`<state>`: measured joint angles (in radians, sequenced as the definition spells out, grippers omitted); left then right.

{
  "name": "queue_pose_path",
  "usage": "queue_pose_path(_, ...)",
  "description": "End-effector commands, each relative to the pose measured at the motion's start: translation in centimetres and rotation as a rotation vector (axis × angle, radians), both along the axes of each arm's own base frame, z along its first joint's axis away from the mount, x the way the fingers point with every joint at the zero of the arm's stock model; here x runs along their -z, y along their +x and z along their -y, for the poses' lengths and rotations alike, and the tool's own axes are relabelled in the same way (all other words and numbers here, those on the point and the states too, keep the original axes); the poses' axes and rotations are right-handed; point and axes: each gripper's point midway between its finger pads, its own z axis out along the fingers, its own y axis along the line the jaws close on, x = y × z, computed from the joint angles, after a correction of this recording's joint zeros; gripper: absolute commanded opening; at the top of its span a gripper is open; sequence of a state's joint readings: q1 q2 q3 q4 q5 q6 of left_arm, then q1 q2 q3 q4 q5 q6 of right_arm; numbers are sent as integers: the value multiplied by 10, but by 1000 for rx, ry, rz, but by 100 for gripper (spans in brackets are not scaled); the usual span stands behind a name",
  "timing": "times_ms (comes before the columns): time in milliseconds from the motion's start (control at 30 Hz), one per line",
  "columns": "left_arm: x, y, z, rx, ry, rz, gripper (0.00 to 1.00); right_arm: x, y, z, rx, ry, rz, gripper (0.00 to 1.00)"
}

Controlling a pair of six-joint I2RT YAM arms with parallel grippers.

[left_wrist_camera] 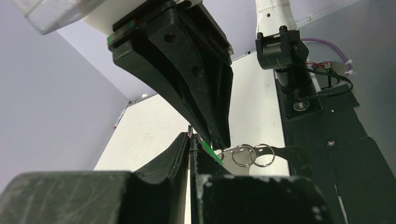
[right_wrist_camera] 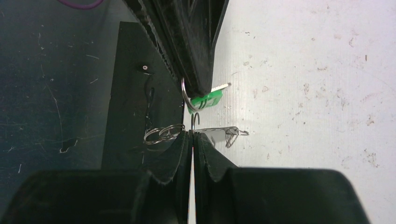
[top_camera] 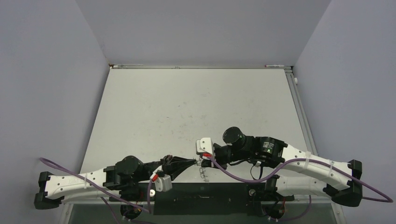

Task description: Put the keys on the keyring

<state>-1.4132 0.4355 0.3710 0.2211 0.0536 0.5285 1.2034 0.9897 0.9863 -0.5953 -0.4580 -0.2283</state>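
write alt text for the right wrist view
The shut right gripper at the bottom pinches a thin wire keyring, facing the shut left gripper at the top, which holds a small green key. A pale scuffed table fills the picture's right side, a black base plate its left.

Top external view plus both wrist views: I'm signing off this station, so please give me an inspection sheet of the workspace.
Surface: white table, scuffed and speckled.
Job's things: green key and keyring, together between the fingertips near the table's front edge.
Clutter: nothing seen.
Grippers: left gripper shut, apparently on the green key; right gripper shut, apparently on the keyring; tips meeting.
Cables: purple cables run along both arms.
Surroundings: lavender walls; black base plate.
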Motion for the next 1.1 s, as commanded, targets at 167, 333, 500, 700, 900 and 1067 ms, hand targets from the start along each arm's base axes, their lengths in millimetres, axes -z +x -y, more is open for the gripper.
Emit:
queue_pose_path(167, -16, -3, 2, 18, -28, 23, 0, -40, -7, -13, -77, 91, 35, 5)
queue_pose_path(333, -16, 1, 0, -5, -19, 29, 0, -42, -10, -12, -93, 87, 37, 5)
queue_pose_path(500, -16, 0, 1, 2, -19, 38, 0, -48, -12, -9, -94, 101, 38, 5)
queue_pose_path(700, -12, -4, 5, 28, -2, 39, 0, -44, -11, -11, -97, 84, 36, 5)
queue_pose_path(900, -7, -9, 8, 56, 22, 34, 0, -44, -10, -12, -96, 85, 44, 5)
queue_pose_path(1067, -5, -13, 8, 78, 27, 31, 0, -44, -8, -13, -89, 84, 45, 5)
